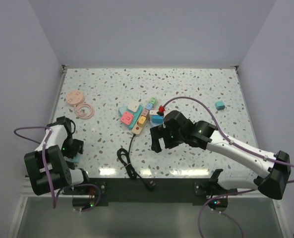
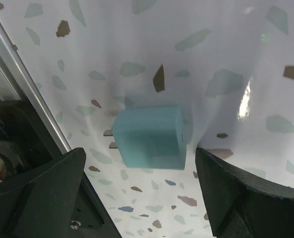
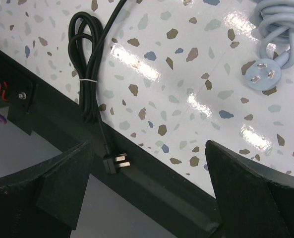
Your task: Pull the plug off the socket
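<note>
Black fingers (image 3: pixel 52 193) of the right gripper (image 3: pixel 147 145) fill the foot of its wrist view, spread wide with nothing between them. Finding: that hand is empty and hangs above the table (image 1: pixel 186 84), near its front edge. The socket (image 1: pixel 138 127) lies just beyond it and to its left, ringed by coloured blocks (image 1: pixel 127 118); I cannot tell from above which piece is the plug seated in it. The left gripper (image 2: pixel 139 151) is likewise spread wide, low over a teal block (image 2: pixel 151 136) that sits between its fingers, touching neither; the socket is well off to its right. The socket's black cable (image 3: pixel 87 74) runs to the left of the right hand, its pronged end (image 3: pixel 116 162) resting on the dark front edging (image 3: pixel 156 191).

Recommendation: I judge the right hand the better placed. I would bring it over the strip, set its fingers across the plug's sides, close squarely and pull straight up. The strip looks light and may lift too; the left hand could pin it.
</note>
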Robot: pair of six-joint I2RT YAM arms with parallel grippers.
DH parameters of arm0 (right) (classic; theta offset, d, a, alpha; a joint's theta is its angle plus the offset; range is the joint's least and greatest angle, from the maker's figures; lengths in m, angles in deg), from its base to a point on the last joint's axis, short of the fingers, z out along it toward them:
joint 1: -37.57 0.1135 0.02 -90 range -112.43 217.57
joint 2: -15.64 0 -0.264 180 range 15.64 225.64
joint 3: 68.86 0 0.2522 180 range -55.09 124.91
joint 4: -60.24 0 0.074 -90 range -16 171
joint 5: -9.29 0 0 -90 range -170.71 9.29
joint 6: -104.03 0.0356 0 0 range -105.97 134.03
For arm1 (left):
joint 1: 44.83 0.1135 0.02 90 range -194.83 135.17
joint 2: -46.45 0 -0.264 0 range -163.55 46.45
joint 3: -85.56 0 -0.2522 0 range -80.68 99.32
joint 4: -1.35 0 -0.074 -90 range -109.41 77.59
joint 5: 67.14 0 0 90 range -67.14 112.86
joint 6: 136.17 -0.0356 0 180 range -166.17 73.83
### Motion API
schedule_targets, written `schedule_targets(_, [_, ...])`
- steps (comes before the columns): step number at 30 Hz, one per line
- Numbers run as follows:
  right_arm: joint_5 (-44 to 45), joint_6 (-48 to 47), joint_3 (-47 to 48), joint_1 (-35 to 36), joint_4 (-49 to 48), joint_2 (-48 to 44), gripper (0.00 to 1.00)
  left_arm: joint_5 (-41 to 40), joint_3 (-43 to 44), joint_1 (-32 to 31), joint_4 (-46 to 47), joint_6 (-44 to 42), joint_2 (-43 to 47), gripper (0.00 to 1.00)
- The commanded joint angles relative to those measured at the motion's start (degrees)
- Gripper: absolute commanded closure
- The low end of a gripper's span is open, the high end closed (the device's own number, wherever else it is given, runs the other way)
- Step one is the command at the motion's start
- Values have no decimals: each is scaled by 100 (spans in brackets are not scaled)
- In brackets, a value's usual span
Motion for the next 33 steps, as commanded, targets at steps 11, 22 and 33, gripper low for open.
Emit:
schedule_targets(11, [-161,59,426,-58,206,268,2,-118,33,689,901,-308,-719,25])
schedule_targets(22, [-205,104,540,-49,92,549,2,162,216,698,1385,-1116,-623,86])
schedule_targets(33, [382,341,523,-137,48,681,2,1086,831,-1137,1955,-1416,-587,100])
